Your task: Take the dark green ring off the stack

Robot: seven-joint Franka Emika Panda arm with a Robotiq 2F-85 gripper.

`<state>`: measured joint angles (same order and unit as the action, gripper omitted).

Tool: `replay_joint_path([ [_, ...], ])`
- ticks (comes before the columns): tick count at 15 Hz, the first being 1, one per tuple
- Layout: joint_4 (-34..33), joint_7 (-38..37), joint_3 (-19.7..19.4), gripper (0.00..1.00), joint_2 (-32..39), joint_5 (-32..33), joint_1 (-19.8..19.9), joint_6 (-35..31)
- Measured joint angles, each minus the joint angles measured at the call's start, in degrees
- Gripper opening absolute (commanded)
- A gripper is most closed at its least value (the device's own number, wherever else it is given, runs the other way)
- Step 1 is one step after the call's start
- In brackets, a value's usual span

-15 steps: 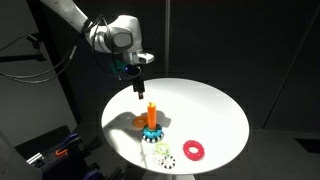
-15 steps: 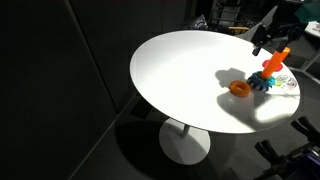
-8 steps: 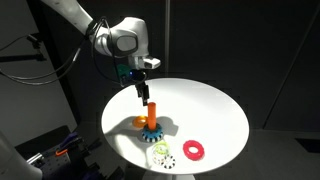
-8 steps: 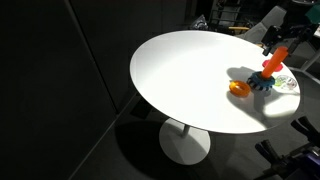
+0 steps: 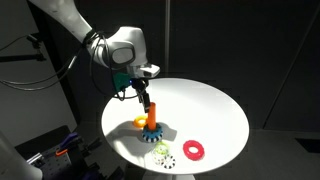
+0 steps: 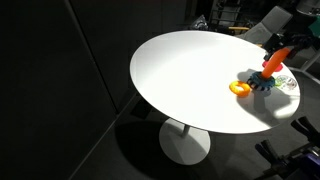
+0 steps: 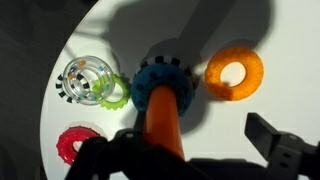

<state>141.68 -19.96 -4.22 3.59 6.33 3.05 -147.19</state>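
The stack is an upright orange peg (image 5: 150,111) with a blue toothed ring (image 5: 152,131) around its foot. It also shows in an exterior view (image 6: 271,63) and in the wrist view (image 7: 166,118), with the blue ring (image 7: 160,78) below it. I cannot make out the dark green ring; it may lie hidden under the blue ring. My gripper (image 5: 143,97) hangs just above the peg's top. In the wrist view the gripper (image 7: 185,150) is open, with the peg between its fingers.
The round white table (image 5: 205,105) also holds a loose orange ring (image 7: 235,73), a pale yellow-green gear ring (image 7: 113,92), a black-and-white ring (image 7: 82,80) and a red ring (image 7: 78,142). The table's edge is close to them.
My gripper has moved down and sideways from beside the peg to over its top. The rings have not moved.
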Motion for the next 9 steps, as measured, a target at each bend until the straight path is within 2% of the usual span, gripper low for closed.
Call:
replay_joint_path([
  [9,3.45,0.02,-1.41,1.0,3.9,0.16,-0.01,-10.39],
])
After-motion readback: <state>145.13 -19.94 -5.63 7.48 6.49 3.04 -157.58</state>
